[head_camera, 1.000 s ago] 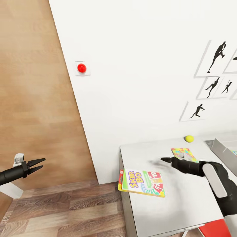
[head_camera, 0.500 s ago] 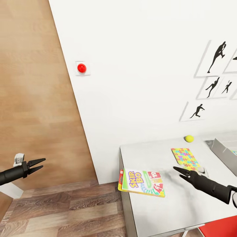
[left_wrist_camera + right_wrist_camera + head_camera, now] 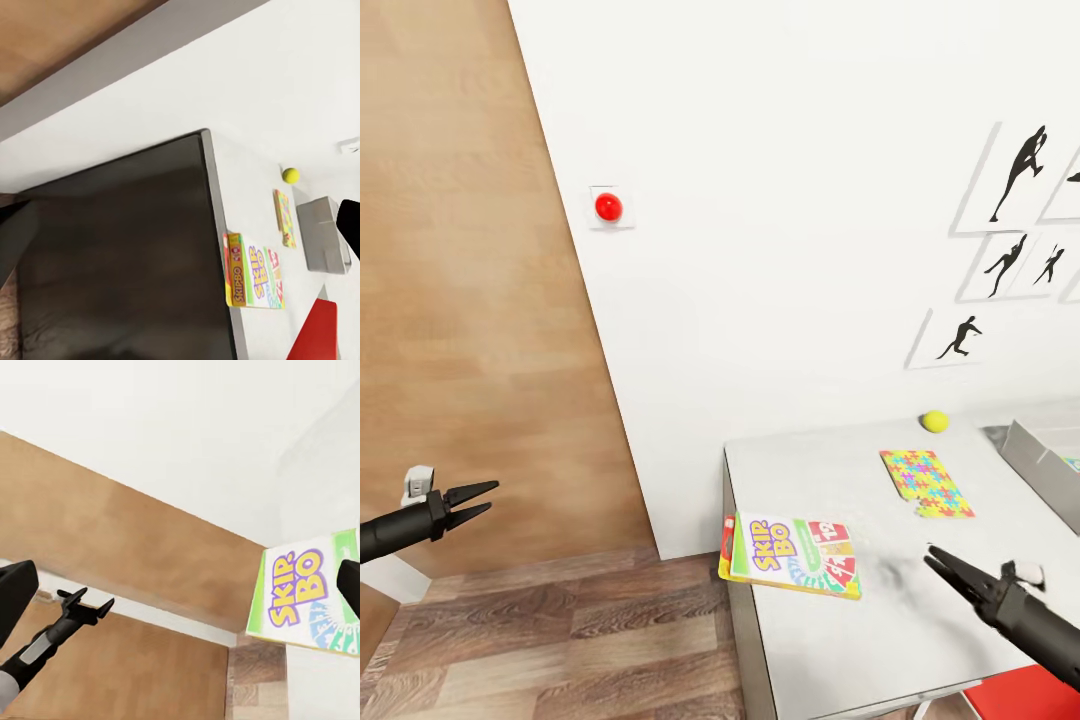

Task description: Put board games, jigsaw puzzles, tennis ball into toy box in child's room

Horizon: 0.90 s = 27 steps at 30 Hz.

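My right gripper point(image 3: 942, 565) hangs low over the pale grey table point(image 3: 810, 630), its two dark fingers parted a little and holding nothing; the tips point toward the table's left end. Just beyond the tips lies the board game point(image 3: 794, 555), a flat box printed "SKIP-BO" with a yellow and red edge, resting at the table's left edge with one side slightly over the rim. In the right wrist view the same box point(image 3: 309, 598) sits ahead of my fingers, with the wood-panel door point(image 3: 127, 540) behind it.

Farther back on the table, one jigsaw puzzle point(image 3: 925, 482) lies flat, a thin square of yellow, pink, blue and green pieces, well apart from my right gripper. Behind it, near the white wall, rests the tennis ball point(image 3: 934, 421). The grey toy box point(image 3: 1038, 456) stands at the table's right end, just beside the puzzle.

My left gripper point(image 3: 480, 500) hovers off the table over the wood-plank floor point(image 3: 560, 640), in front of the door, fingers spread in a narrow V and empty. On the wall are a red button point(image 3: 608, 207) and black sports silhouettes point(image 3: 1010, 240).
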Available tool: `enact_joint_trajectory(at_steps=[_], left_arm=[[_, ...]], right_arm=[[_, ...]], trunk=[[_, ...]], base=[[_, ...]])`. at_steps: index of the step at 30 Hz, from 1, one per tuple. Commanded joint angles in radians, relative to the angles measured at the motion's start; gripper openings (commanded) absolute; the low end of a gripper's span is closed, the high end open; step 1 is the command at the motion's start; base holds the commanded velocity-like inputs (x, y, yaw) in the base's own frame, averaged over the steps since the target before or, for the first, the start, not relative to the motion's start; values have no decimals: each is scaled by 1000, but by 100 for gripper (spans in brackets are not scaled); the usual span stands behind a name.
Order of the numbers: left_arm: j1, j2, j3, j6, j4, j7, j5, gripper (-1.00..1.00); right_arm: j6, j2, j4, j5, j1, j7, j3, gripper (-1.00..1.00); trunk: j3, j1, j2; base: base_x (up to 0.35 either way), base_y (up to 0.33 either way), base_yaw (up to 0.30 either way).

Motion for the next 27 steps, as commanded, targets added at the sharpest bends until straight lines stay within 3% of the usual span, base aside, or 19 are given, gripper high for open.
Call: enact_joint_trajectory(at_steps=[1, 12, 17, 21, 27], left_arm=[[-1, 0, 0, 8, 0, -2, 2, 100], [-1, -2, 3, 7, 0, -1, 2, 100], [-1, -3, -8, 7, 0, -1, 2, 100], [-1, -4, -51, 6, 0, -1, 3, 100], [-1, -5, -79, 3, 0, -1, 3, 100]], right_arm=[[-18, 0, -1, -2, 12, 31, -2, 100], [-154, 3, -1, 0, 60, 204, -7, 100], [-164, 3, 4, 0, 63, 218, -7, 100], [-169, 4, 6, 0, 64, 225, -6, 100], [-171, 4, 8, 0, 65, 227, -5, 100]], trunk=[[-2, 1, -2], [-2, 1, -2], [-2, 1, -2], [-2, 1, -2], [-2, 1, -2]], base=[[0, 0, 0], [0, 0, 0], [0, 0, 0], [0, 0, 0], [0, 0, 0]])
